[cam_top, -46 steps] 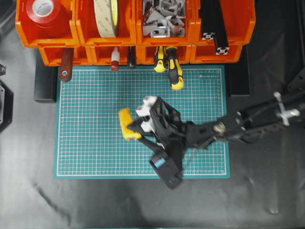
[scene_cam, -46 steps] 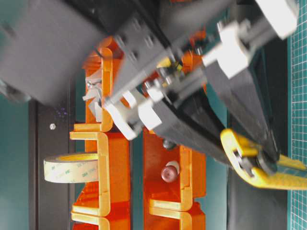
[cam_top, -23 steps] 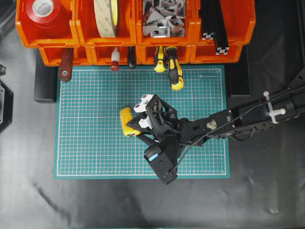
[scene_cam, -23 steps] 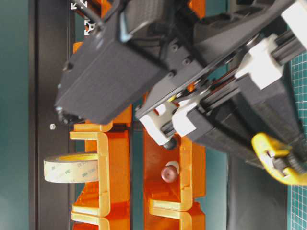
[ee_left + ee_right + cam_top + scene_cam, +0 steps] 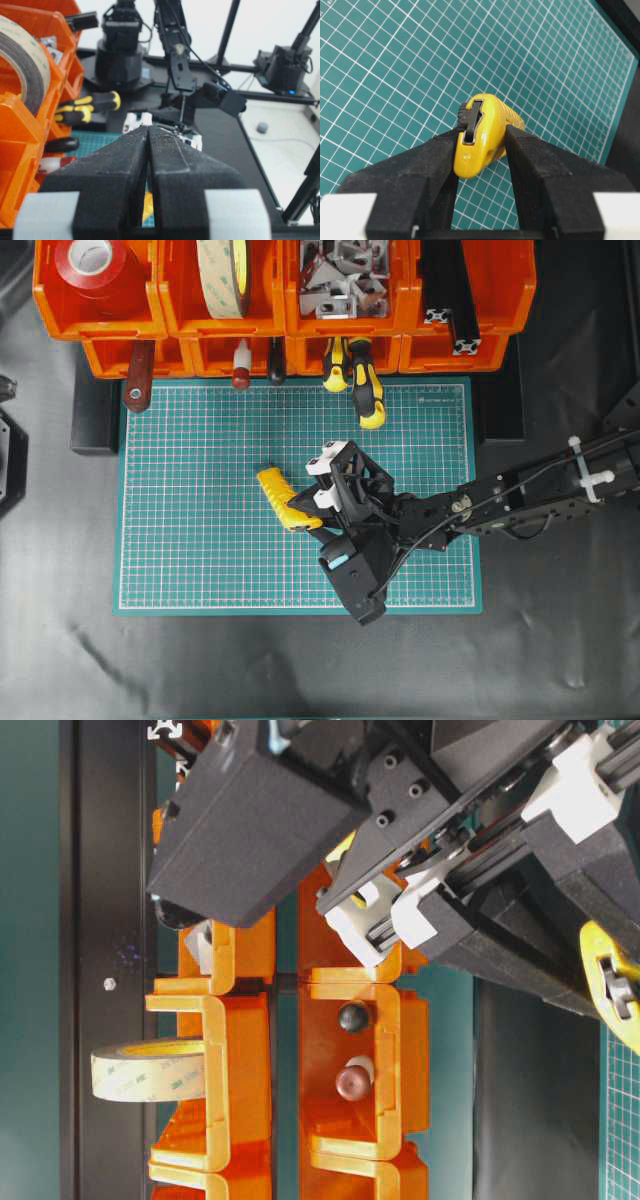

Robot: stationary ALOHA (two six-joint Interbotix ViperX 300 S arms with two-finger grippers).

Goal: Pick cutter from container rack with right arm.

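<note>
My right gripper (image 5: 310, 517) is shut on the cutter (image 5: 283, 499), a slim yellow knife with a black slider, over the middle of the green mat (image 5: 190, 540). In the right wrist view the cutter (image 5: 487, 131) sits pinched between the two black fingers (image 5: 427, 175), its rounded end toward the camera. The table-level view catches the cutter (image 5: 612, 992) at the right edge. The orange container rack (image 5: 255, 332) runs along the far side of the mat, well apart from the gripper. My left gripper (image 5: 148, 128) is shut and holds nothing.
Two yellow-and-black screwdrivers (image 5: 365, 390) stick out of the lower bins onto the mat's far edge. The upper bins hold a red tape roll (image 5: 92, 265), a beige tape roll (image 5: 225, 275) and grey metal brackets (image 5: 345, 275). A red-handled tool (image 5: 138, 375) hangs out at the left.
The right gripper, still holding the cutter, has shifted a little to the right over the mat, and its wrist has turned so that more of the cutter's length shows from above.
</note>
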